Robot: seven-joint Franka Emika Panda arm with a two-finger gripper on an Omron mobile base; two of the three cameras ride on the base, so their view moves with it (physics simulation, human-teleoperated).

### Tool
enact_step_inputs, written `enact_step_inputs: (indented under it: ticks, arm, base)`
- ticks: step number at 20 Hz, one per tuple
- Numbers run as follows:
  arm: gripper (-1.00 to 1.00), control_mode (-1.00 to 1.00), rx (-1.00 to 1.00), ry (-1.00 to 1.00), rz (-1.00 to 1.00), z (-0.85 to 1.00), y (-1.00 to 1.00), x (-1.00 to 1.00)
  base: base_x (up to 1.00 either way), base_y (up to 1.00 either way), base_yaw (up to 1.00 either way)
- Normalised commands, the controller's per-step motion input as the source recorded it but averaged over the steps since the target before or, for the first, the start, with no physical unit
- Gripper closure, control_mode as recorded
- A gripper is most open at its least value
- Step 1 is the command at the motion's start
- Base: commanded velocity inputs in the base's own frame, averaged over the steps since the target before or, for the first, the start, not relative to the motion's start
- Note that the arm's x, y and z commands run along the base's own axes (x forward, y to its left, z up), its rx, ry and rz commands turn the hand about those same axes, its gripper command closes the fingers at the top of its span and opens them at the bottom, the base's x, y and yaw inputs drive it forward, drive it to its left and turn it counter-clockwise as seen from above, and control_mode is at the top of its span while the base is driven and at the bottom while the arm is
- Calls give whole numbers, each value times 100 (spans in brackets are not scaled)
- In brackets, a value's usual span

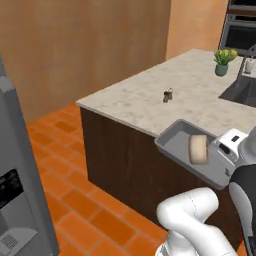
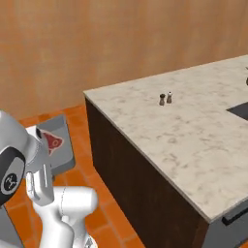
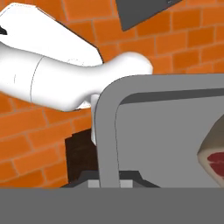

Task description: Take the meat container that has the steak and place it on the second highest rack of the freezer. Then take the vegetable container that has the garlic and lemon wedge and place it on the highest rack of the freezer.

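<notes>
The meat container point(image 1: 192, 152) sits at the right of the left base view, carried level off the edge of the table point(image 1: 150, 102), well above the brick floor point(image 1: 85, 200); I judge it is kept flat so the steak point(image 1: 198, 149) stays inside on the way to the freezer point(image 1: 20, 200) at the left edge. The gripper is clenched on the tray's near rim (its tips show on either side of the rim at the bottom of the hand view). In the right base view the tray shows at middle left. Two small shakers point(image 2: 165, 99) stand on the table. No readable writing or brand anywhere; the freezer's dark panel point(image 1: 10, 186) bears only indistinct marks.
</notes>
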Motion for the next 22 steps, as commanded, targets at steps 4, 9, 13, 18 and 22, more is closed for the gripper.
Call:
enact_step_inputs:
  ticks: [4, 9, 13, 18, 22]
  arm:
    - [100, 100, 0, 0, 0, 0, 0, 0]
    - [100, 100, 0, 0, 0, 0, 0, 0]
    - [100, 100, 0, 0, 0, 0, 0, 0]
    - [100, 100, 0, 0, 0, 0, 0, 0]
    - [100, 100, 0, 0, 0, 0, 0, 0]
  base:
    - [100, 42, -15]
    - [100, 6, 26]
    - [100, -38, 55]
    - [100, -13, 59]
    - [100, 2, 41]
